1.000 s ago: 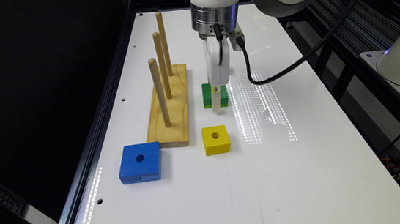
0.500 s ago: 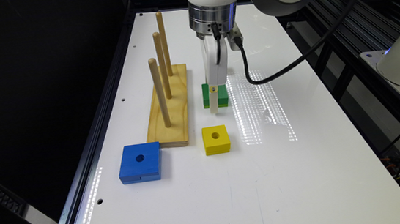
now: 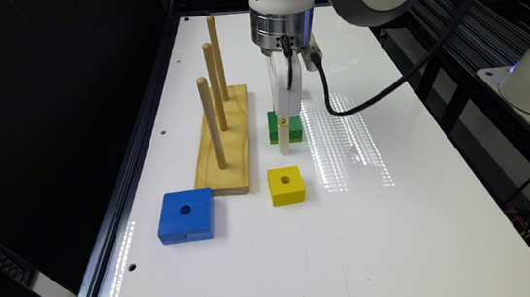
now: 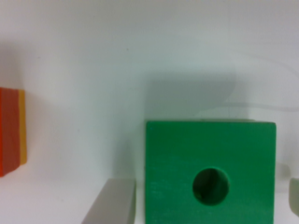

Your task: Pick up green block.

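the green block (image 4: 210, 172) lies flat on the white table (image 3: 400, 233), beside the peg board (image 3: 225, 142); my gripper (image 4: 205, 205) straddles it, fingers (image 4: 112, 205) wide (not yet gripping); if i close off-centre, it may twist or slip out.

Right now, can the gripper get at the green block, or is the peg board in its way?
Probably yes. The gripper is open with a finger on either side of the green block. The peg board stands apart, at the exterior view's left.
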### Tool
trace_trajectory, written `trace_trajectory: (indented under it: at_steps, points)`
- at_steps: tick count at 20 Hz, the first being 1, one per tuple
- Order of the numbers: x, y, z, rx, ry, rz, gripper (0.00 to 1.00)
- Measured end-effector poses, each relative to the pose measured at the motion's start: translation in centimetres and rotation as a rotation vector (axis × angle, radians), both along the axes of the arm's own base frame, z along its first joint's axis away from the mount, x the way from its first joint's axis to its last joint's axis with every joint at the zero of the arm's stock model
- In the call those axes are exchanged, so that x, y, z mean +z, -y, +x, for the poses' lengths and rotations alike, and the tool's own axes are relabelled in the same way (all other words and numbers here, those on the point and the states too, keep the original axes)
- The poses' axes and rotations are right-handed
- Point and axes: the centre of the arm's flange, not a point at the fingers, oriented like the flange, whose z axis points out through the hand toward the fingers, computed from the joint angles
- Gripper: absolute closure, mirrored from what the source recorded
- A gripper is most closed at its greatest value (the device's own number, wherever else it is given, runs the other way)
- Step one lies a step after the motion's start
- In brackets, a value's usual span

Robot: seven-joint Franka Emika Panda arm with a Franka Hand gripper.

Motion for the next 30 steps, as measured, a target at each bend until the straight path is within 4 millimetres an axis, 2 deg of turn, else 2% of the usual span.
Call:
trace_trajectory:
  at_steps: [1,18,21,27,30]
  points:
    - [0.0,0.1,0.0,-0.001,0.0,0.0,1.0]
    - [0.1,0.2,0.0,-0.004,0.001,-0.001,1.0]
    - [0.8,0.3,0.1,-0.003,0.007,-0.002,1.0]
    - [3.9,0.3,0.3,0.0,0.005,-0.008,1.0]
    - [4.5,0.3,0.2,0.001,0.002,-0.009,1.0]
